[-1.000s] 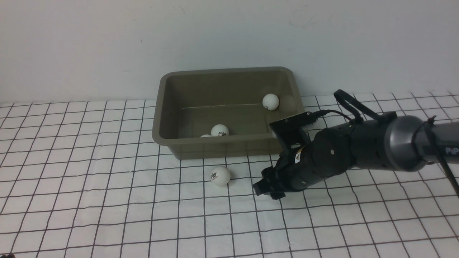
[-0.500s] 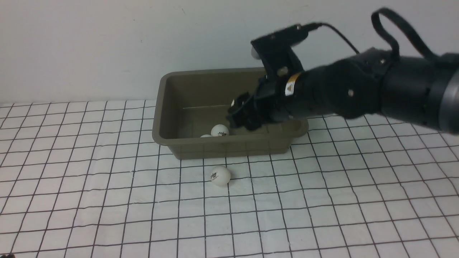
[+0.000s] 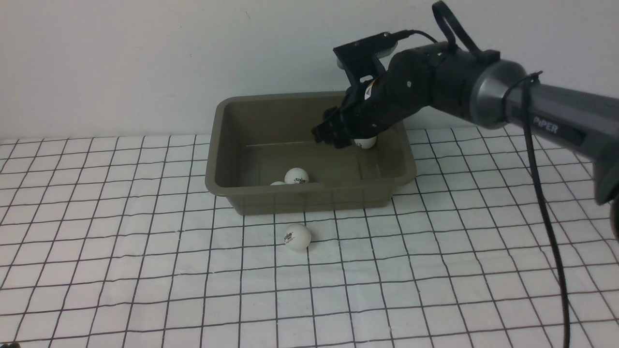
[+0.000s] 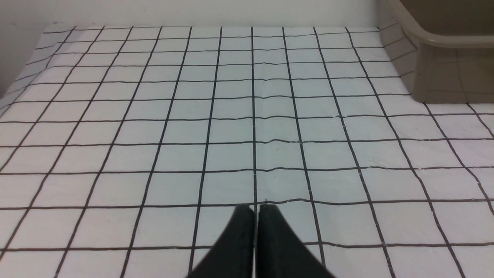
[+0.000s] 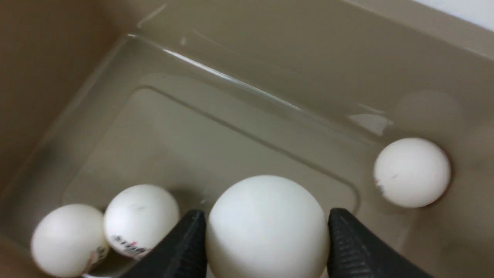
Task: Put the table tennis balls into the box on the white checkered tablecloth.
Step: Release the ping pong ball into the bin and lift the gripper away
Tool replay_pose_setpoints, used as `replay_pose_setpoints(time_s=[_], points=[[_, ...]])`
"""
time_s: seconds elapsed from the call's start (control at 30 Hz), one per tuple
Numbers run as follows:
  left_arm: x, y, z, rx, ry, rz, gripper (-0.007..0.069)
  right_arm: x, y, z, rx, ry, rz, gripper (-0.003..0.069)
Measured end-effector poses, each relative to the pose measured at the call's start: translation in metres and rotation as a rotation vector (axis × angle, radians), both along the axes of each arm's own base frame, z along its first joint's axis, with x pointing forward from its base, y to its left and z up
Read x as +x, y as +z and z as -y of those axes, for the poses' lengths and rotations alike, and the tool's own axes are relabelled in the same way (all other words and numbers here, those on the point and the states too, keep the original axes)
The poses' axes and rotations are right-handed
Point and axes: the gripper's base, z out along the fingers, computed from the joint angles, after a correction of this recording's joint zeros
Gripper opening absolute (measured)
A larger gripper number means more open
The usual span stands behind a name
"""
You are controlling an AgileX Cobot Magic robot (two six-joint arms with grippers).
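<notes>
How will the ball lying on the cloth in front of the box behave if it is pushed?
Being a smooth sphere, the ball would probably roll away at a touch. The wrinkled tablecloth may slow it slightly.

box [image 3: 220,145] open-topped, balls [image 3: 296,176] at its near wall and far-right corner, loose ball [image 3: 297,236] just before it
</notes>
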Motion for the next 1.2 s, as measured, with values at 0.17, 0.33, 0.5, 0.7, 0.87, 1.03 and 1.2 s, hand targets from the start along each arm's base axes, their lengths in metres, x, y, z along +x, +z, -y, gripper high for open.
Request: replay_pose_setpoints(time_s=[0.17,0.33,0.5,0.7,0.87,1.03,1.2], points=[[0.000,0.000,0.000,0.000,0.000,0.000,-0.0004,0.002,0.002,0.002,-0.014,0.004,0.022,0.0372],[0.000,0.000,0.000,0.000,0.000,0.000,-0.0004,0.003,0.002,0.003,-0.039,0.012,0.037,0.0372],[0.000,0.000,0.000,0.000,0.000,0.000,-0.0004,0.004,0.004,0.004,-0.047,0.014,0.044,0.0372],[0.000,0.000,0.000,0.000,0.000,0.000,-0.0004,0.003,0.003,0.004,-0.053,0.015,0.040,0.0372],[0.000,0.000,0.000,0.000,0.000,0.000,-0.0004,0.005,-0.001,0.004,-0.053,0.015,0.040,0.0373],[0.000,0.000,0.000,0.000,0.000,0.000,-0.0004,0.007,-0.015,0.003,-0.068,0.017,0.017,0.0373],[0.000,0.000,0.000,0.000,0.000,0.000,-0.0004,0.008,-0.019,0.002,-0.083,0.028,0.014,0.0382]])
